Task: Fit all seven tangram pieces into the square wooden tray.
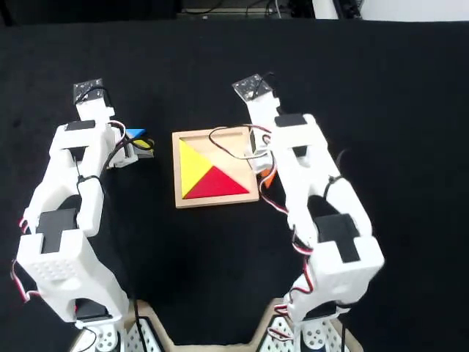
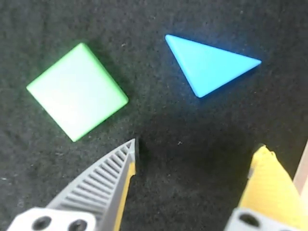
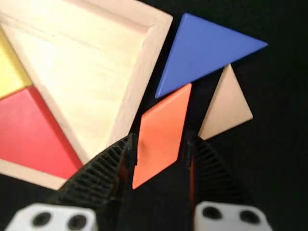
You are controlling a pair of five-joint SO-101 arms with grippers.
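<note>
Tangram pieces lie in three spots here: two in the tray and the rest outside it, seen against the black cloth (image 1: 381,88). The square wooden tray (image 1: 178,170) sits in the middle of the high view, between the two arms. Inside it, a yellow triangle (image 1: 190,163) fills the left part and a red triangle (image 1: 218,186) the lower part, and they meet along a diagonal. The upper right of the tray floor is bare wood.

At the tray's right edge in the high view, the right gripper (image 3: 159,144) is down near the cloth. Its two fingers stand along the long sides of an orange parallelogram (image 3: 161,120), but the piece is not yet clamped between them. I cannot tell whether it rests on the cloth or is lifted a little. The parallelogram is just outside the tray's rim and runs alongside it. Beyond its far end lies a dark blue triangle (image 3: 202,48), just beside the tray's corner. A tan triangle (image 3: 226,103) lies just beside the parallelogram on the side away from the tray, with one tip up against the blue one.

To the left of the tray in the high view, the left gripper (image 2: 197,147) hangs over the cloth, fingers spread wide with nothing between them — one finger is grey and ribbed, the other yellow-faced. Ahead of the fingertips lie a green square (image 2: 77,91) and a light blue triangle (image 2: 209,67), apart from each other and clear of both fingers.
</note>
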